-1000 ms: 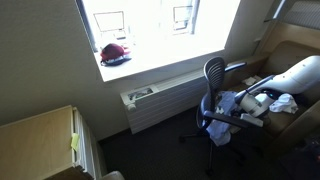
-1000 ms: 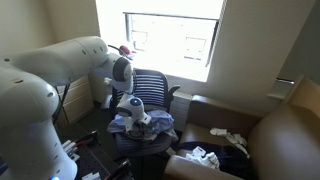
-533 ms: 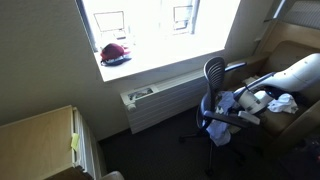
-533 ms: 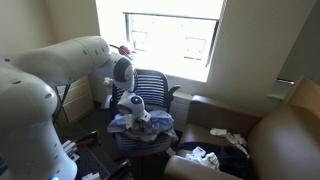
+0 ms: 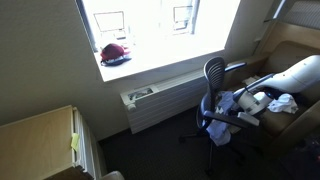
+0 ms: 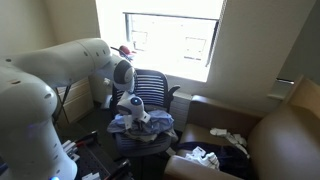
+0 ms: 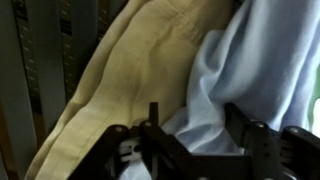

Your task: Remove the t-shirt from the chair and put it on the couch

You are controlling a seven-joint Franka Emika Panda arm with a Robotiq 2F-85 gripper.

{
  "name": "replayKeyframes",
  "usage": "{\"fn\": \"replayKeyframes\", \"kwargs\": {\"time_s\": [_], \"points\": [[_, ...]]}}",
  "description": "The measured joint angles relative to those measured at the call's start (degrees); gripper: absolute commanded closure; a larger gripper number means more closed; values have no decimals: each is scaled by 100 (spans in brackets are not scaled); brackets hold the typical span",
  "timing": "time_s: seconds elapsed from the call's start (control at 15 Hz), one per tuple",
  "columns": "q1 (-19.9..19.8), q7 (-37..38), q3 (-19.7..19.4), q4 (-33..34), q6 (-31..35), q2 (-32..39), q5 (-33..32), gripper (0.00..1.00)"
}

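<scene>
1. Over by the window, the office chair (image 5: 212, 78) stood in front of a long heater unit (image 5: 165, 100), its mesh back toward the glass.
2. On the chair's seat lay the t-shirt (image 6: 127, 125), a pale blue, crumpled heap that spilled a little over the front edge. It had not yet reached the couch.
3. From the side, the white robot arm (image 6: 60, 65) bent down over the chair, and the gripper (image 6: 142, 117) sat low on top of the heap, touching the cloth.
4. Seen from the wrist view, the dark fingers (image 7: 248, 132) stood spread apart at the bottom of the picture, with pale blue cloth bulging between them. The jaws were parted and had not clamped on the fabric.
5. Left of that blue cloth in the wrist view hung a broad fold of cream fabric (image 7: 130, 80); I could not tell what it belonged to.
6. Just beside the chair sat the brown couch (image 6: 285, 135), with some white cloths (image 6: 226, 134) already lying on its seat.
7. Up on the bright windowsill rested a red cap (image 5: 115, 52), well apart from the chair.
</scene>
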Motion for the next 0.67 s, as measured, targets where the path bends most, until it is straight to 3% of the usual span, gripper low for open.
{"fn": "replayKeyframes", "kwargs": {"time_s": [0.33, 0.67], "points": [[237, 381, -316, 0, 0, 153, 6, 97], [553, 866, -699, 36, 15, 137, 9, 100]]}}
